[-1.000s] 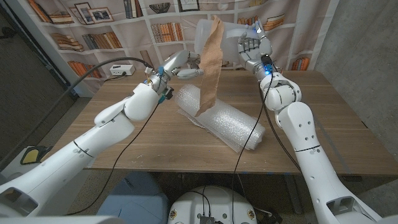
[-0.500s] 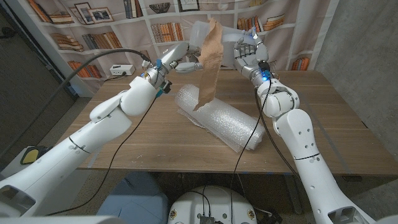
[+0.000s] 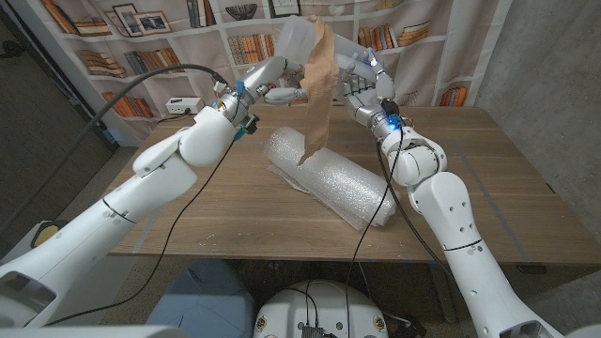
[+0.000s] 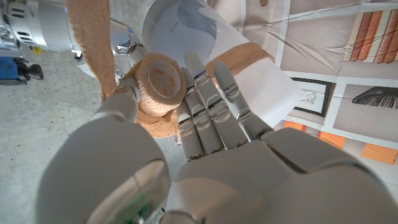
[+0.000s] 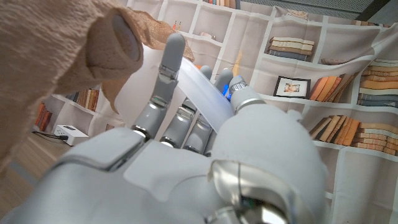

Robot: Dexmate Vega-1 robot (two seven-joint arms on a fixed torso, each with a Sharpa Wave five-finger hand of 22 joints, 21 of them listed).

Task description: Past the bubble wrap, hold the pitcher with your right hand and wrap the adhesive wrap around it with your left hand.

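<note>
I see the wooden table (image 3: 235, 202) spanning most of the head view, with a printed bookshelf backdrop (image 3: 150, 42) hanging behind it from 10 to 2 o'clock and a dark panel at 9 o'clock. A white power strip (image 3: 181, 105) sits on the table's far left corner, toward 10 o'clock.

Count: one roll of bubble wrap (image 3: 329, 176), one pitcher (image 3: 299, 39), one roll of adhesive wrap (image 4: 160, 84), two hands.

The bubble wrap lies on the table just right of centre, running diagonally from about 12 toward 4 o'clock. The pitcher is translucent white and is held up in the air beyond the bubble wrap, at 12 o'clock in the head view, well above the tabletop. A tan strip of adhesive wrap hangs from it straight down, its lower end reaching to the bubble wrap's far end in the picture; I cannot tell whether it touches.

My right hand (image 3: 362, 80) is raised at 1 o'clock, fingers (image 5: 166, 74) curled around the pitcher's clear wall, grasping it. A fold of tan wrap lies over the pitcher beside those fingers.

My left hand (image 3: 268, 83) is up at 11 o'clock, gripping the tan roll between thumb and fingers (image 4: 205, 102), next to the pitcher's round base.
</note>
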